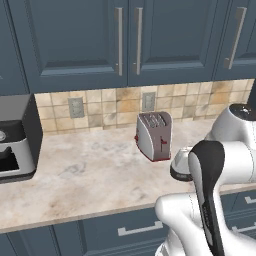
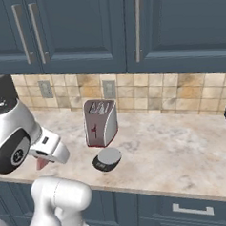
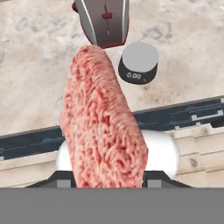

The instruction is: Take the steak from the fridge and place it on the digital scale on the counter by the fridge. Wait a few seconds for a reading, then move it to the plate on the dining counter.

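Though partly hidden behind the white arm in the left base view, digital scale sits low on the beige marbled tabletop, just beside the silver toaster on its near right. Placed close to the front edge, apparently so a load can be lowered from above without brushing the toaster. Dark appliance well apart from the toaster, at the far left.

Seen from the right base view, same scale just in front of the toaster, top bare. Hand held off the tabletop edge, well to the left of the scale, with a reddish sliver of steak hanging below it. Likely carried high and outside the edge so the meat clears the tabletop on the way over.

Looking along the hand in the hand view, steak stands tall and pink between the jaws, clamped at its lower end; fingertips themselves visible on either side of the meat. Scale beyond and slightly right of the steak's tip, its readout showing zeros, the toaster just behind. Judged midway to the weighing step, steak not yet over the disc.
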You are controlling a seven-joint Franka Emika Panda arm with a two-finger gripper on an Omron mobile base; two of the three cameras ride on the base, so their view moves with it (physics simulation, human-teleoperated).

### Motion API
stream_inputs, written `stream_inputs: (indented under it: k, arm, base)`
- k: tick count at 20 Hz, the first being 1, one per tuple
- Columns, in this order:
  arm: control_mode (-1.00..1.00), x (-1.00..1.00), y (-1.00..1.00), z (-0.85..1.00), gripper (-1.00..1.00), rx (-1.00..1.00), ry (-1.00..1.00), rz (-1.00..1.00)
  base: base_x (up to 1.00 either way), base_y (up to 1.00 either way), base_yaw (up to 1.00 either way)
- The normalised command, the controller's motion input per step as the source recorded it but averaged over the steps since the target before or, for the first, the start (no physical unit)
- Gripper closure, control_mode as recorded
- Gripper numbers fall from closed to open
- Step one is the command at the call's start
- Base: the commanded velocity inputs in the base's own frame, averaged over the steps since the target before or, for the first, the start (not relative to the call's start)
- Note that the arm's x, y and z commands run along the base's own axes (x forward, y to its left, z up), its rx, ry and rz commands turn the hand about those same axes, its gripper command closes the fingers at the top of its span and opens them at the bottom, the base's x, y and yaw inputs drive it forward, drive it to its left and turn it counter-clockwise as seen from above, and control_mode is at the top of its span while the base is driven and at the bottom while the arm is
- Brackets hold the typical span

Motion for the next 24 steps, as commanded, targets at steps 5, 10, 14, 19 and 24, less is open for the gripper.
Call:
stream_inputs:
  k: [5,10,14,19,24]
  arm:
    - [-1.00,0.09,0.00,0.00,1.00,0.00,-0.18,0.00]
    - [-1.00,0.00,-0.02,0.01,1.00,0.00,0.00,0.00]
    - [-1.00,0.00,0.00,0.00,1.00,0.00,0.00,0.00]
    - [1.00,-0.10,0.00,0.00,1.00,0.00,0.00,0.00]
    - [1.00,0.00,0.00,0.00,1.00,0.00,0.00,0.00]
  base:
    - [0.00,0.00,0.00]
    - [0.00,0.00,0.00]
    - [0.00,0.00,0.00]
    - [-0.58,0.00,0.00]
    - [-1.00,0.05,0.03]
